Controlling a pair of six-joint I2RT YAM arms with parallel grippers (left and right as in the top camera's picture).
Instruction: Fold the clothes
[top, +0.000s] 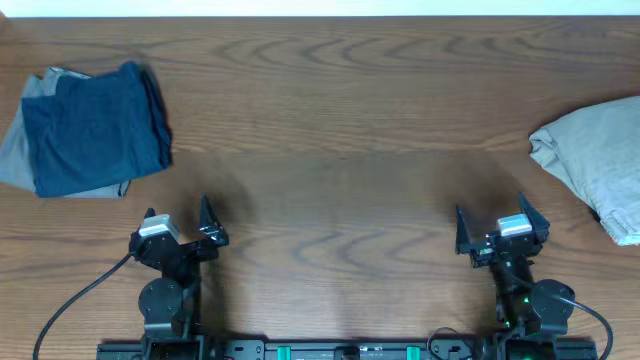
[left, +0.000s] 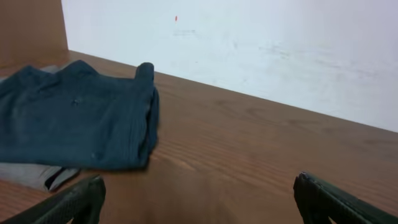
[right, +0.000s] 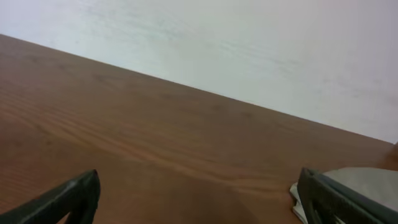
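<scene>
Matt soft cloth garments (top: 95, 130) lie on a smooth, faintly glossy wood-grain table (top: 340, 120).

A navy blue garment (top: 95, 125) is lying folded into a rough rectangle near the far left corner of the counter (top: 340, 120). It is resting on top of a grey garment (top: 12, 160), whose edges are peeking out along its left and near sides. A pale grey garment (top: 595, 160) is sitting in a soft, rumpled bundle at the counter's right edge, partly running out of the overhead view, well apart from the other two.
</scene>
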